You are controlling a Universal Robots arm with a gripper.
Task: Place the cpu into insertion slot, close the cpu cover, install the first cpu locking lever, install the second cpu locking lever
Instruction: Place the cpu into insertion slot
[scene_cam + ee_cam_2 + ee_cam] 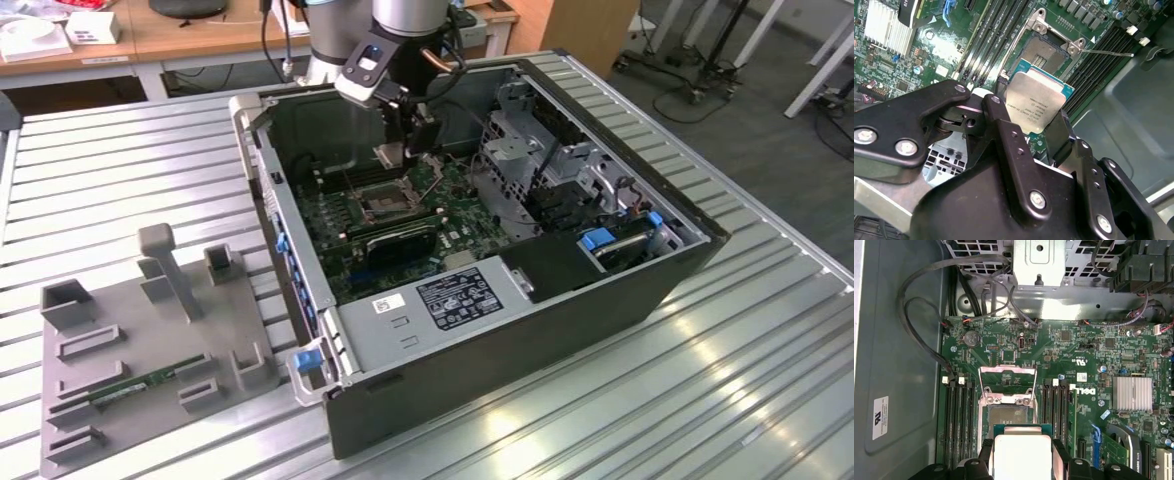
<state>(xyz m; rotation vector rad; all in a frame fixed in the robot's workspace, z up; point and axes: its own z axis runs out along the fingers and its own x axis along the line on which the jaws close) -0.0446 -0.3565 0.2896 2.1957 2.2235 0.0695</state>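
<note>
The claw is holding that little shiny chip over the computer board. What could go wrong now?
1. The claw pinches the cpu by two edges, so it might slip and drop onto the insertion slot.
2. In the second wrist view the cpu looks turned against the slot, so it could land crooked.
3. The cpu cover stands open beside the slot, and the claw might bump it.

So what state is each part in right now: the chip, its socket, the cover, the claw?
gripper: shut on the cpu.
cpu: held above the board, not seated.
insertion slot: empty, uncovered.
cpu cover: flipped open.
computer case: lying on its side, interior exposed.
</note>
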